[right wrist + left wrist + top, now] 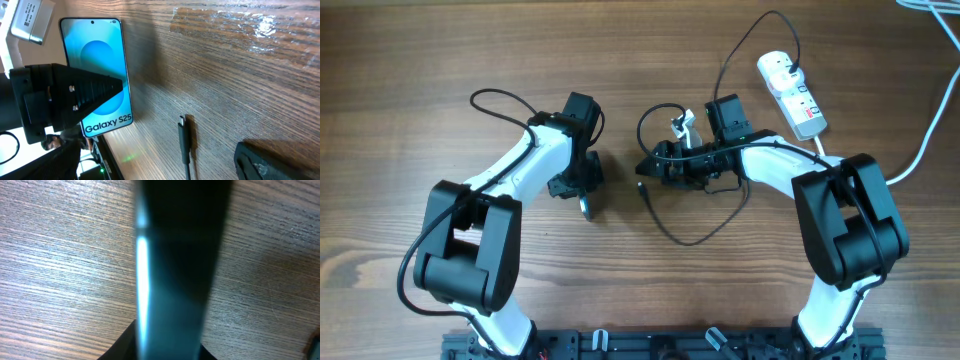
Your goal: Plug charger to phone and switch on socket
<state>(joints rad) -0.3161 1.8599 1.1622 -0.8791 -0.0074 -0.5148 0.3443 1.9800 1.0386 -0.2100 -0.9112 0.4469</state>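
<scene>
Gaping wide, the right gripper [180,117] held nothing. Its two black fingers [75,100] framed the wooden table [225,75], and the charger [184,142] lay loose on the wood between them, its small metallic plug tip near the phone [97,50] but apart from it.

Only the right wrist view showed the phone's face. It stood upright, with a teal-blue screen, a darker blue circle and dark letters reading "Galaxy S25". A white label [30,20] with a square code hung at the upper left, its print too small to read.

The left wrist view gave just a dark, blurred teal slab: the phone edge-on, filling the gap of the left gripper [582,188]. Whether those jaws pressed it or stood loose could not be told.

Overhead alone took in the socket [792,95], well apart at the far right, with a black plug [791,72] in it. The charger's cable looped back across the table, and a white cord [920,150] trailed off.
</scene>
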